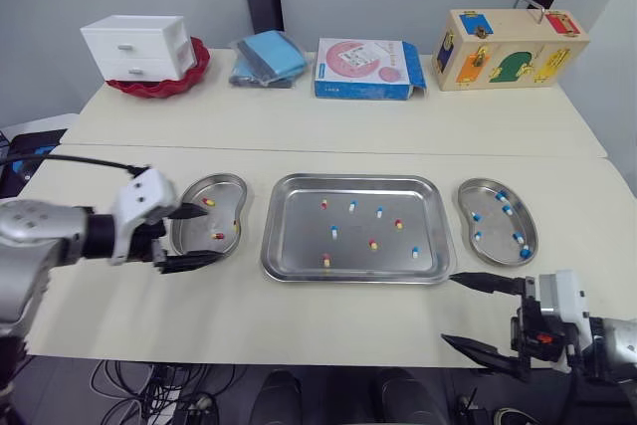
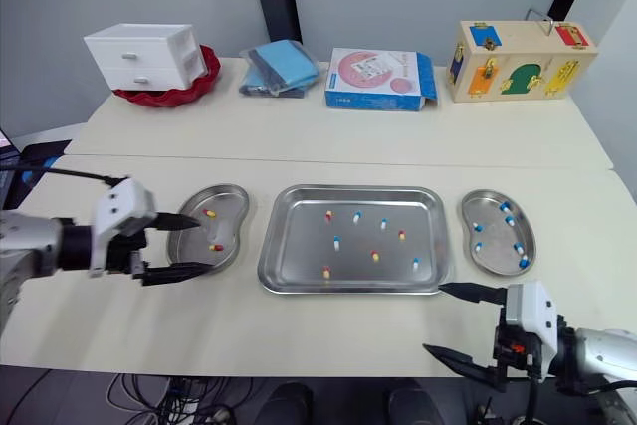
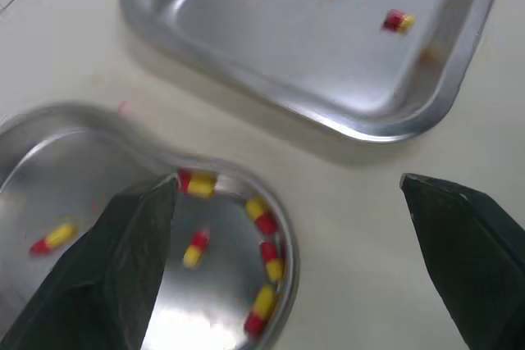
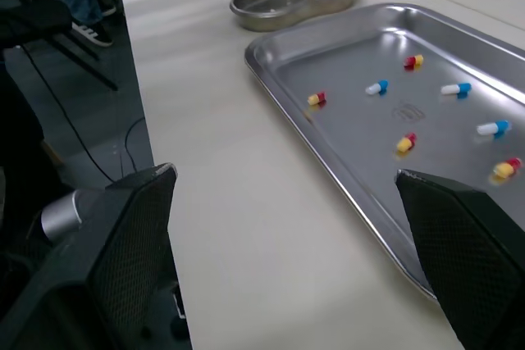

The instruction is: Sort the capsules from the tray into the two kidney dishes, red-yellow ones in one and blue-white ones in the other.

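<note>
A steel tray (image 1: 299, 241) in the middle of the table holds several loose capsules, some red-yellow (image 1: 373, 243) and some blue-white (image 1: 334, 232). The left kidney dish (image 1: 235, 186) holds red-yellow capsules (image 3: 263, 218). The right kidney dish (image 1: 493, 238) holds several blue-white capsules (image 1: 519, 239). My left gripper (image 1: 206, 236) is open and empty, its fingers (image 3: 123, 260) spread over the near part of the left dish. My right gripper (image 1: 450, 309) is open and empty near the table's front edge, just in front of the tray's near right corner (image 4: 361, 202).
Along the back of the table stand a white drawer unit (image 1: 137, 45) on a red dish, a blue folded cloth (image 1: 267, 57), a blue-pink box (image 1: 366, 69) and a wooden latch box (image 1: 508, 47). A seam (image 1: 328, 151) crosses the table behind the tray.
</note>
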Controlling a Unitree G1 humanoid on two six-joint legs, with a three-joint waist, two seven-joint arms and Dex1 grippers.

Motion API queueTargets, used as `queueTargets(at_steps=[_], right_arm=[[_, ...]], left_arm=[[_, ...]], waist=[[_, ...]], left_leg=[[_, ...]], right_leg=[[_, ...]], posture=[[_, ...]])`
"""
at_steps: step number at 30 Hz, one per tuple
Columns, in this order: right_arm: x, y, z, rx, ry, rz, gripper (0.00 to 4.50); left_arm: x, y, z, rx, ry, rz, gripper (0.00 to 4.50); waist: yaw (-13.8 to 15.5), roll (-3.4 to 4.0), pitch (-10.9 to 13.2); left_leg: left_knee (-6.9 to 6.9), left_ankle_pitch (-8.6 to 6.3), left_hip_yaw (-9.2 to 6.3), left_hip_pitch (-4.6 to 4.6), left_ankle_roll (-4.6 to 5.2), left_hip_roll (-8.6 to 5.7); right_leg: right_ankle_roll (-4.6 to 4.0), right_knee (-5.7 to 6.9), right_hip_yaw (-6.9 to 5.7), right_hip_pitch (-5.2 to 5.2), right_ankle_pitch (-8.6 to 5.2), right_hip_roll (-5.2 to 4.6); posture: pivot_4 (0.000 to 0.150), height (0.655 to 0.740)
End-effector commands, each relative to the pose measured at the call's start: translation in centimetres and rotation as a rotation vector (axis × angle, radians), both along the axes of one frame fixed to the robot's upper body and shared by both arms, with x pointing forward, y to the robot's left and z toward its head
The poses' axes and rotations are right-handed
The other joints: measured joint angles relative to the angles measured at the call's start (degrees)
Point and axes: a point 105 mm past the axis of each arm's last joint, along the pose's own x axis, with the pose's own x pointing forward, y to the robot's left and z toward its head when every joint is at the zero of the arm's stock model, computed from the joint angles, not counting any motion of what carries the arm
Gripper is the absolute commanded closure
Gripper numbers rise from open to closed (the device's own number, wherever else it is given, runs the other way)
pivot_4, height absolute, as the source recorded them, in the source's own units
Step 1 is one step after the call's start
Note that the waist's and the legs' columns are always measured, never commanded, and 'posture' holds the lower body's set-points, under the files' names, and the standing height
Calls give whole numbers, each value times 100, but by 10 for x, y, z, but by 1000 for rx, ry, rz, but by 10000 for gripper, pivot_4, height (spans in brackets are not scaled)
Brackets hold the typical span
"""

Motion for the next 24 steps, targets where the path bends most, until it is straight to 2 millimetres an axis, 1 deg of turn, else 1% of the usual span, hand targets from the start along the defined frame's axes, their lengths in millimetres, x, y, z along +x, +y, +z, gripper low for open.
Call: queueTargets(at_steps=[1,2,5,9,11,14,17,18,19,23,24], right_arm=[[-2,10,-3,-16,-36,35,0],[-1,12,-4,-13,-36,30,0],[0,15,-3,-9,-39,14,0],[-1,13,-2,-14,-38,-12,0],[-1,12,-1,-19,-44,-25,0],[-1,12,-2,-29,-45,-39,0],[-1,11,-3,-30,-51,-56,0],[-1,11,-3,-29,-57,-62,0],[-1,11,-3,-30,-62,-66,0],[3,8,-5,-23,-81,-93,0],[4,7,-5,-21,-87,-97,0]], left_arm=[[6,-30,0,15,-19,-157,217],[8,-41,-4,22,-16,-217,217],[13,-64,-11,41,-16,-319,217],[28,-88,-19,72,-40,-356,217],[33,-95,-24,90,-35,-368,217],[37,-101,-29,101,-26,-382,217],[37,-106,-37,98,-7,-407,217],[37,-107,-40,98,0,-415,4151],[36,-108,-42,98,4,-420,5634],[39,-116,-51,93,9,-431,18738],[39,-119,-51,87,10,-438,18738]], waist=[[10,0,0],[7,0,0],[6,0,0],[16,0,0],[14,0,0],[-5,0,0],[5,0,0],[6,0,0],[11,0,0],[15,0,0],[15,0,0]], left_leg=[[1,0,1,0,0,0],[3,0,1,0,0,0],[6,0,0,-1,0,-1],[11,1,-6,-4,0,0],[13,0,-7,-5,0,-1],[14,0,-6,-5,1,0],[16,1,-8,-5,1,-1],[18,1,-8,-5,1,-1],[18,1,-8,-6,1,-1],[21,1,-10,-8,1,-1],[22,1,-10,-8,1,-2]], right_leg=[[0,0,2,0,0,0],[0,0,1,1,0,0],[0,0,1,3,0,0],[-1,1,-2,3,0,2],[-1,1,-2,5,0,2],[-1,1,0,4,0,3],[-1,4,-2,4,0,3],[-1,4,-2,4,0,3],[-1,4,-2,4,0,3],[0,5,-4,5,0,3],[-1,5,-4,5,0,3]], posture=[[1500,7400],[1500,7400],[1500,7400],[1500,7400],[1500,7400],[1500,7400],[1500,7400],[1500,7400],[1500,7400],[1500,7400],[1500,7400]])
